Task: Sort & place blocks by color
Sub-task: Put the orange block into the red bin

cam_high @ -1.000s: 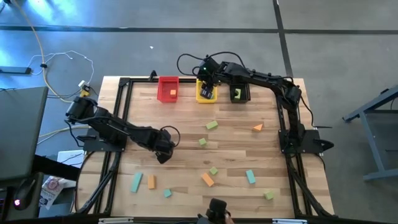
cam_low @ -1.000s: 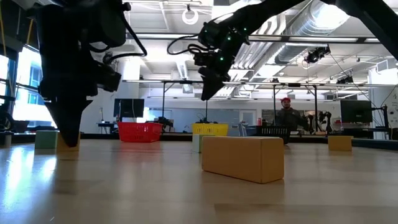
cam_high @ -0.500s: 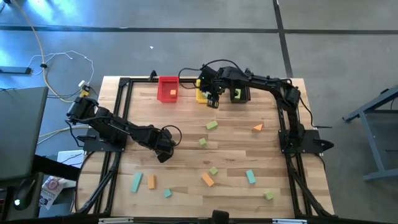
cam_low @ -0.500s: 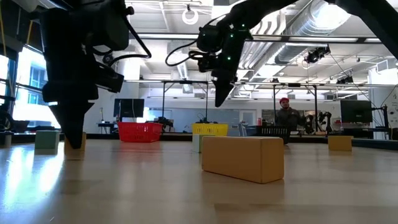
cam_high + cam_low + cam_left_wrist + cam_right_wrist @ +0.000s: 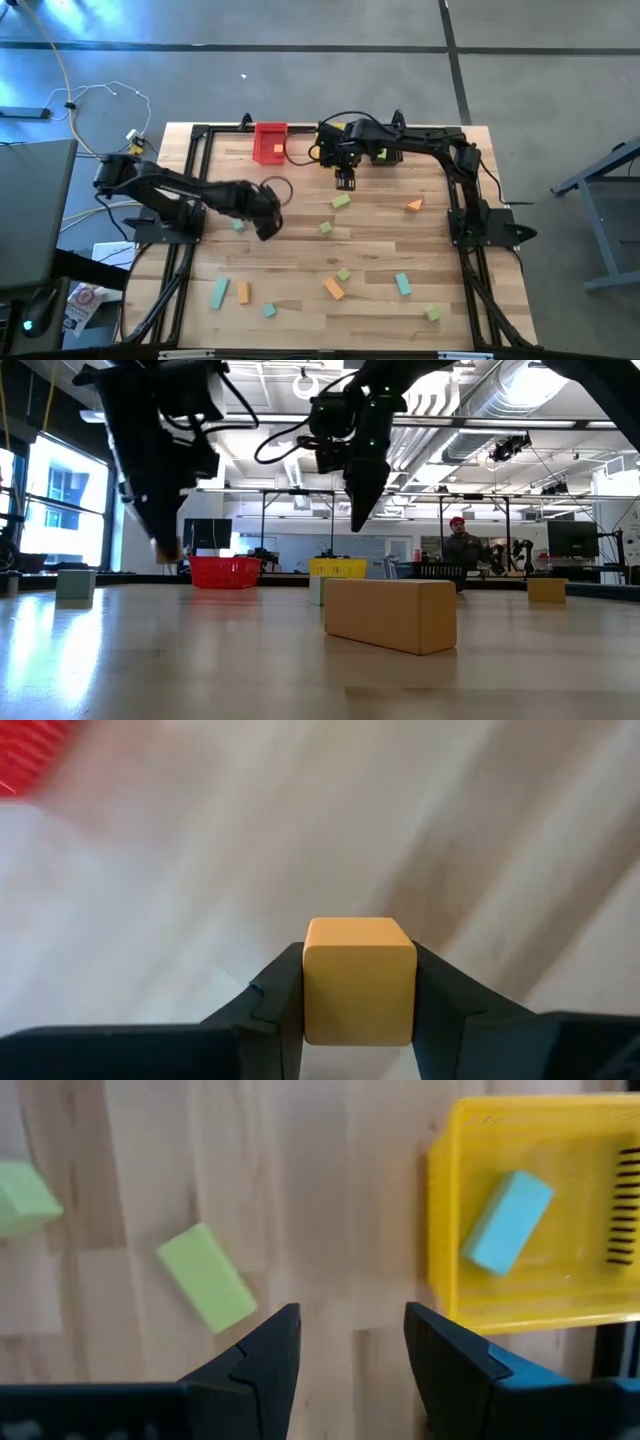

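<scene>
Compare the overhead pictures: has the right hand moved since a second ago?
Yes. In the high view the right hand has pulled away from the yellow bin it hovered over, toward the table's middle, and hangs empty with open fingers.

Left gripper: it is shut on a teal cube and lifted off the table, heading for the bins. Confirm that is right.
Wrong on colour only. The left wrist view shows the left gripper shut on an orange cube, not a teal one. The rest stands: the low view shows it raised above the table.
</scene>
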Action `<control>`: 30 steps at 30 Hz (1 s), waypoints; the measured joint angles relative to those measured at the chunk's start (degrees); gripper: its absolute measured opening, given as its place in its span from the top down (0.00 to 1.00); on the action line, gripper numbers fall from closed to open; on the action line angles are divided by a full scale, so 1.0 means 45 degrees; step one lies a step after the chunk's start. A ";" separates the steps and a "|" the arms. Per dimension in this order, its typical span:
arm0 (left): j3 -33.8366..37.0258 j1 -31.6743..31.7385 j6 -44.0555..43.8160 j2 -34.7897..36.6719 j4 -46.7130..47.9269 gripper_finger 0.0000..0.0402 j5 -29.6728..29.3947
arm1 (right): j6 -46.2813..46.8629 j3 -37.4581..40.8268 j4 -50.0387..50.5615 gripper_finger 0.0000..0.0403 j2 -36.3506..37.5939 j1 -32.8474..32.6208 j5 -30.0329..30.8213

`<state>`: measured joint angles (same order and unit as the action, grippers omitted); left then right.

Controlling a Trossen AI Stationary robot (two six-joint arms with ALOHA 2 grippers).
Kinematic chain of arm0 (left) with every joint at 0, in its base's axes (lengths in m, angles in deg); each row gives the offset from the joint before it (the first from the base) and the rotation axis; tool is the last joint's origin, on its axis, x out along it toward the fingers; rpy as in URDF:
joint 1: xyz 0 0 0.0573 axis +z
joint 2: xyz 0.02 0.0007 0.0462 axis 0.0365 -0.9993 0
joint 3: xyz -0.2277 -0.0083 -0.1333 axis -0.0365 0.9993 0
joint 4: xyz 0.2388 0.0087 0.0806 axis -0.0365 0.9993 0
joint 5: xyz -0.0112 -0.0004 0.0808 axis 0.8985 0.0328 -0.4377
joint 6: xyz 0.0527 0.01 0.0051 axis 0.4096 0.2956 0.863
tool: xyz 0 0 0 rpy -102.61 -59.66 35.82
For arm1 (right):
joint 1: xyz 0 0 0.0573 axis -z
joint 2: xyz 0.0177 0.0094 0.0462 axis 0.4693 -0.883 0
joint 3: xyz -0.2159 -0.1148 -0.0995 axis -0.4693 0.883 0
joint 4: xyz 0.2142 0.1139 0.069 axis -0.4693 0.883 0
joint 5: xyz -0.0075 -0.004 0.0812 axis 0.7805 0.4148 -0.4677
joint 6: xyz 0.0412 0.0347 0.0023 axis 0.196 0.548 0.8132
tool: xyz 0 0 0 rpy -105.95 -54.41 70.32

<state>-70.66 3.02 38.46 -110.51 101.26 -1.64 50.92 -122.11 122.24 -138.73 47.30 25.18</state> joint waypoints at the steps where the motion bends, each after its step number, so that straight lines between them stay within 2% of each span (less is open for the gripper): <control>1: -0.0036 0.0343 0.0197 0.0256 -0.0021 0.74 -0.0123 | 0.0000 0.0000 0.0160 0.59 0.0000 -0.0055 0.0000; 7: -0.0354 0.2344 0.1456 0.1304 -0.0188 0.74 -0.1445 | 0.0000 0.0005 0.0888 0.59 0.0000 -0.0322 -0.0023; 14: -0.0413 0.4772 0.3380 0.1592 -0.2350 0.74 -0.1507 | -0.0005 0.0005 0.0934 0.59 0.0000 -0.0451 -0.1360; 21: -0.0413 0.6665 0.4526 0.1318 -0.3841 0.71 -0.0293 | -0.0668 0.0010 0.1076 0.59 0.0000 -0.0519 -0.2329; 30: -0.0413 0.8454 0.5805 -0.0074 -0.5080 0.72 0.0908 | -0.0665 0.0120 0.1048 0.59 0.0008 -0.0552 -0.3652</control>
<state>-72.52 41.06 64.58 -110.84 78.40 2.45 47.93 -121.57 126.95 -138.69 44.81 8.75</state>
